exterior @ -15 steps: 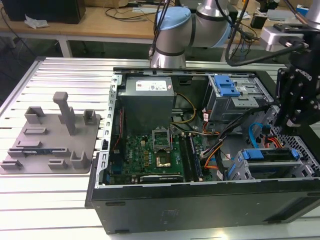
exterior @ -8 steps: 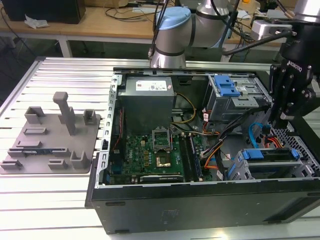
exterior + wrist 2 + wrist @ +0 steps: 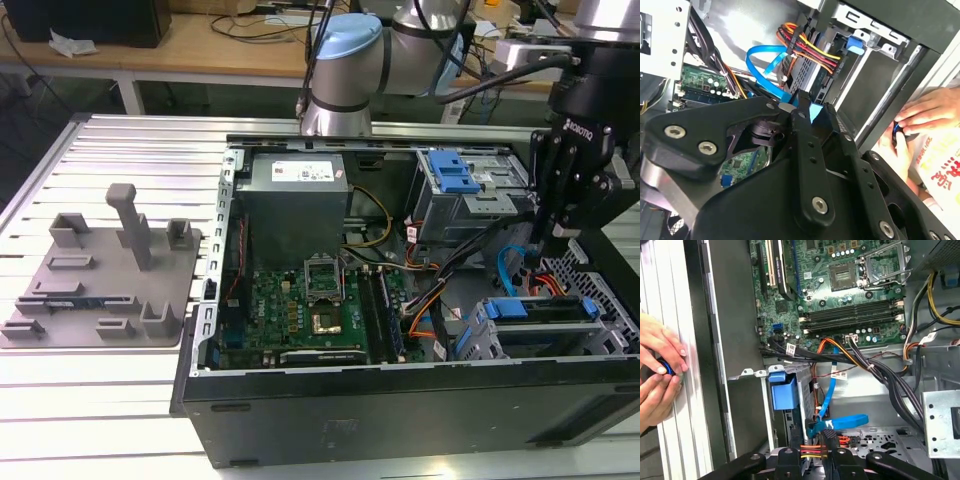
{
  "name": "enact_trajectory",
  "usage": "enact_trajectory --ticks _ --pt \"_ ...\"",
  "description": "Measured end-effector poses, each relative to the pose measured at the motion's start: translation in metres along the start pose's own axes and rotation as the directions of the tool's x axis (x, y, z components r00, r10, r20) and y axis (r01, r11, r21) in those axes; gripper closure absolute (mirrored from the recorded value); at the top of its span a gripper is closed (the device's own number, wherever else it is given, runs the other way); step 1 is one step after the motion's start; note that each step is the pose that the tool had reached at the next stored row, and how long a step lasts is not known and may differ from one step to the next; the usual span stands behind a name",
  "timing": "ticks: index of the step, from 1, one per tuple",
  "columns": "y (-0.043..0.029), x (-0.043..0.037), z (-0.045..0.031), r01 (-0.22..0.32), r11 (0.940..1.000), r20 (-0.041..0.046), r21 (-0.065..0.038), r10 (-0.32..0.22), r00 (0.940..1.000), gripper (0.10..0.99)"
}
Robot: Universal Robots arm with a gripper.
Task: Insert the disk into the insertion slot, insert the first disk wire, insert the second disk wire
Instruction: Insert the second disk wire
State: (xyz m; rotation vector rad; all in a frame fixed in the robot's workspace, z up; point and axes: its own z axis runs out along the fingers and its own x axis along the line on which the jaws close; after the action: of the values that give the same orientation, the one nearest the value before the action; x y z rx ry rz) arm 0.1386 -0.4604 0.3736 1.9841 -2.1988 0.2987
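Blue flat cable (image 3: 837,421), thin and floppy (likely delicate), its connector end between my gripper's part-open fingers, beside the disk (image 3: 540,308) already seated.

Upper centre of my exterior view: grey boxy power supply (image 3: 296,195); lower centre, green motherboard (image 3: 300,315); left, grey plastic fixture tray (image 3: 100,285).

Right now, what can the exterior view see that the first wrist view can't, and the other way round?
The exterior view alone takes in the grey fixture plate on the slatted table and the robot arm above the open computer case. The first wrist view alone catches a person's hands outside the case wall. Both share the green motherboard, the blue flat cable, the disk's blue frame and the end effector.
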Motion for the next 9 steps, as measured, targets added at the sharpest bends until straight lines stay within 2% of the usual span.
enact_trajectory --ticks 5,9 --pt "0.0026 -0.0011 0.0050 0.003 1.0000 -0.0007 0.001 -0.003 1.0000 0.784" --pt "0.0048 -0.0011 0.0062 0.005 1.0000 -0.0010 0.001 -0.005 1.0000 0.784"
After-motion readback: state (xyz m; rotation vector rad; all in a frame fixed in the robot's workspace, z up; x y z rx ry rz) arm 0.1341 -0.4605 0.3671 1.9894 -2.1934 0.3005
